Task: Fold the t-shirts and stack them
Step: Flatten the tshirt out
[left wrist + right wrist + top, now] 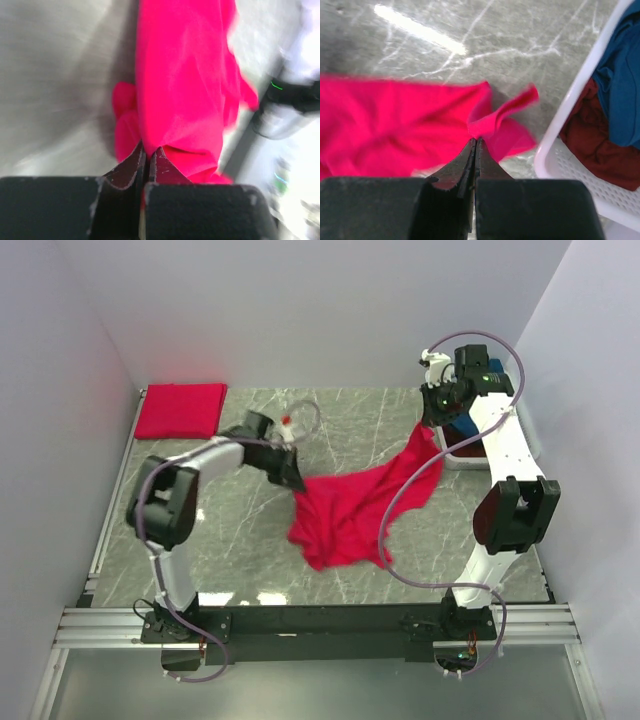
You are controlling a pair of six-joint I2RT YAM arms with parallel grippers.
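A bright red t-shirt hangs stretched between both grippers above the marble table. My left gripper is shut on its left edge; in the left wrist view the cloth hangs away from the jaws. My right gripper is shut on its right corner; in the right wrist view the cloth spreads left. A folded red t-shirt lies at the back left. A navy blue t-shirt and a darker red t-shirt lie in the basket.
A white plastic basket stands at the right side by the right arm; its rim shows in the right wrist view. White walls close the table on the left, back and right. The right arm's cable loops over the shirt.
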